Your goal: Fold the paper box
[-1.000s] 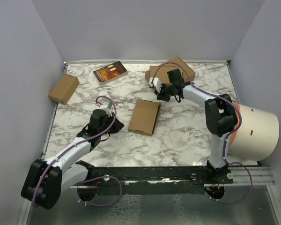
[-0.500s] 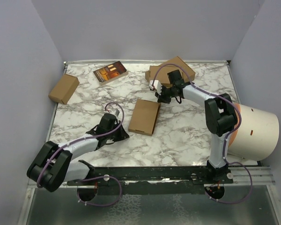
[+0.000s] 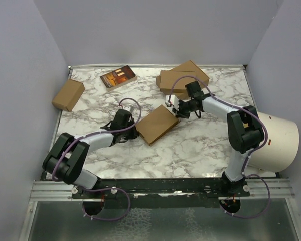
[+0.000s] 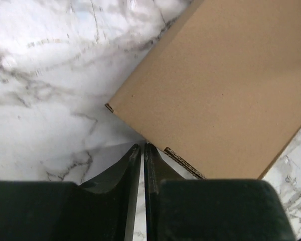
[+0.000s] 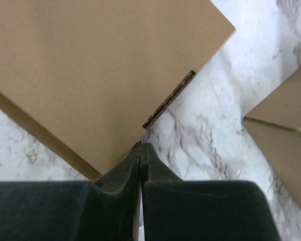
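Robotics lab test cell, tabletop type.
- Enclosure: plain grey panels, left wall point(image 3: 20, 75), back wall point(image 3: 155, 30) and right wall point(image 3: 286, 60), closing in the work area on three sides.
- Work surface: marble-patterned table point(image 3: 200, 145).
- Equipment: left arm point(image 3: 85, 145) and right arm point(image 3: 226, 108), white with black joints, bolted to a black mounting rail point(image 3: 165, 185) at the near edge; aluminium profile point(image 3: 271, 188) beside it.
- Props: paper box point(image 3: 157, 124), small carton point(image 3: 68, 95), stacked boxes point(image 3: 183, 78), book point(image 3: 118, 77).
- No household or shop furnishings.
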Motion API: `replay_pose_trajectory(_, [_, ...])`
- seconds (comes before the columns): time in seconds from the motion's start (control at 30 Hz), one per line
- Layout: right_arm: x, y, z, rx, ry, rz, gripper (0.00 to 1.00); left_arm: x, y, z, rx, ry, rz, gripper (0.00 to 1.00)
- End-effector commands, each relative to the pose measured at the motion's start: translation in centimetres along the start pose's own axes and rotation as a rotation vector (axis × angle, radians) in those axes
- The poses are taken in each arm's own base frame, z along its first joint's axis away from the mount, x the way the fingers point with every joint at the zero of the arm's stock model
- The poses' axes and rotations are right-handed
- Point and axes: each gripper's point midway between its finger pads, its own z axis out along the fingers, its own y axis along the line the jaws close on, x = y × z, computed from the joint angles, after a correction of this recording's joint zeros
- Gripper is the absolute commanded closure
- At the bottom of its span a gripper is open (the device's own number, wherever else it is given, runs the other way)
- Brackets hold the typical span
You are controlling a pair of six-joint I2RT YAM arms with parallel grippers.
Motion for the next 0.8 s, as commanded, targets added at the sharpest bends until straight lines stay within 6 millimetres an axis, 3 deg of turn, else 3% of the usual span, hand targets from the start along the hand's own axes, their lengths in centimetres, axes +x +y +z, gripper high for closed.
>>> replay_pose_trajectory(0.0, [-0.9,3.7,-1.3,-0.092,-0.038,-0.04,0.99,-4.3,-1.4,1.3,0.016,-0.081,0.089,0.84])
replay_pose_trajectory(0.23, [0.5,7.7,-2.3,-0.159,-0.034,-0.035,0.99,-7.5,-3.2,4.0,0.046,-0.062,0.171,0.8])
replay_pose_trajectory(0.37, [1.3,9.5,-2.6,-0.183,-0.029,-0.025,0.99,-8.1,-3.5,6.0,0.056,-0.03,0.205,0.79])
replay_pose_trajectory(0.77, [-0.8,13.3,-3.3,-0.284,-0.143,-0.041,0.96,-10.8,-8.0,9.0,0.251,-0.016,0.326,0.77])
